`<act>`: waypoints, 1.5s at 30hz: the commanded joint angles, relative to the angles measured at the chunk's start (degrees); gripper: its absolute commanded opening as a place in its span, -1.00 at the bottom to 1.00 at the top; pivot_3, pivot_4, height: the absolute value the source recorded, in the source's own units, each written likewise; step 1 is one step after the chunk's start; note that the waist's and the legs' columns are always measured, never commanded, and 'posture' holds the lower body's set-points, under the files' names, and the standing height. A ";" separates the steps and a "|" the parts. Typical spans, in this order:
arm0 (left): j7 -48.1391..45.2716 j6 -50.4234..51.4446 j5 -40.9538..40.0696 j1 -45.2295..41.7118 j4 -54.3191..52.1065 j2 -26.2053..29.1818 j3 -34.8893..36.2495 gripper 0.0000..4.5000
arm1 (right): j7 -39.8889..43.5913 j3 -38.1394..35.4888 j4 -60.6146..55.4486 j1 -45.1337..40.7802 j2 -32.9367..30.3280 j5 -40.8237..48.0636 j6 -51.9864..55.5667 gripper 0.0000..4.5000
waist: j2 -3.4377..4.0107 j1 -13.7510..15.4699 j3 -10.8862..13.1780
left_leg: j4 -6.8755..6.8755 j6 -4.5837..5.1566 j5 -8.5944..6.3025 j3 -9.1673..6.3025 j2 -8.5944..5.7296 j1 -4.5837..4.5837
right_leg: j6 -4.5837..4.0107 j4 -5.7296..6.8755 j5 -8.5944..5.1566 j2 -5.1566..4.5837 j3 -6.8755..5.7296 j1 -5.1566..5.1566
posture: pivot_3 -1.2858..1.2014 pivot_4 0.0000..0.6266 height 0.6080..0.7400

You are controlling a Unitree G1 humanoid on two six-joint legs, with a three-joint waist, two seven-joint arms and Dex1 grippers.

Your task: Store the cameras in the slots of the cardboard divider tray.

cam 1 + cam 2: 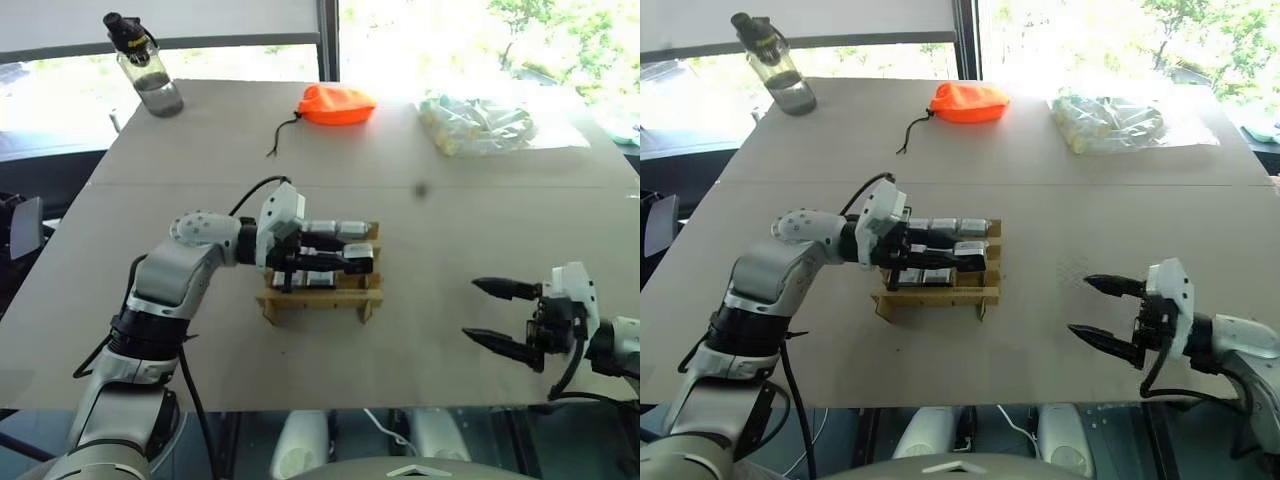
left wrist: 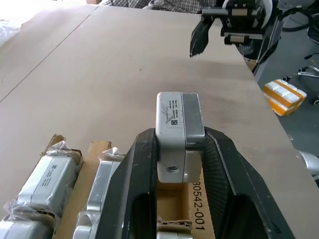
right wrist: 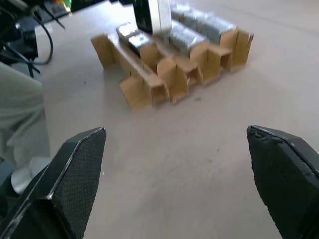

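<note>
**Left wrist view: camera gripped over tray, placement step in hand**

Item held: one camera (image 2: pixel 178 134), silver-grey, clamped between the two fingers (image 2: pixel 130 189) of the left hand (image 1: pixel 335 258). It sits directly above an empty slot of the tray (image 2: pixel 175 211).

Tray: tan cardboard, on the tabletop (image 1: pixel 450 190) in front of the robot, mid-left. Wrapped cameras (image 2: pixel 47 177) already fill neighbouring slots; at least one slot under the held camera looks free.

Step, as judged: inserting the held camera. Next move calls for lowering it squarely into the open slot, then releasing. A skewed entry could catch on the cardboard dividers.

Left arm: reaches in from the left, elbow bent, hand lying roughly level across the tray.

Right hand (image 1: pixel 1108 314): empty, fingers spread wide, well apart from the tray to its right, low over bare tabletop.
</note>
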 commanded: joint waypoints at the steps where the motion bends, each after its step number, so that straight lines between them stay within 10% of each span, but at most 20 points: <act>1: -0.78 -4.19 1.71 1.62 -1.27 1.13 0.20 -0.70 | 1.80 -3.35 -1.83 1.20 -0.15 1.97 -0.51 0.99 | 0.00 -0.01 0.00 | 0.00 0.00 0.00 0.00 0.00 0.01 | 0.00 0.00 0.00 0.01 -0.01 0.00 | 0.03 -0.52 1.00; 33: -0.49 -11.24 7.63 4.62 4.68 -0.43 -2.42 -0.70 | 7.61 -4.84 1.36 -0.10 1.69 2.09 -2.79 0.99 | 0.00 0.04 -0.01 | 0.00 0.01 0.00 -0.03 0.01 0.00 | 0.00 0.02 0.00 0.02 -0.03 0.00 | 0.03 -0.52 1.00; 41: 1.20 -6.36 1.72 4.42 0.64 -0.35 2.60 0.96 | 7.62 -4.63 1.27 0.78 2.42 1.77 -2.99 1.00 | 0.00 0.02 -0.01 | 0.01 0.00 0.00 -0.03 0.02 0.01 | 0.00 0.03 0.00 0.02 -0.02 0.00 | 0.03 -0.52 1.00; 45: 5.15 1.39 -6.54 9.43 -6.05 2.48 12.12 0.99 | 7.70 -4.41 3.18 0.75 3.03 0.56 -4.13 1.00 | -0.01 -0.22 -0.01 | -0.01 0.00 0.00 -0.06 0.14 0.00 | 0.00 0.03 0.00 0.01 0.00 -0.01 | 0.03 -0.52 1.00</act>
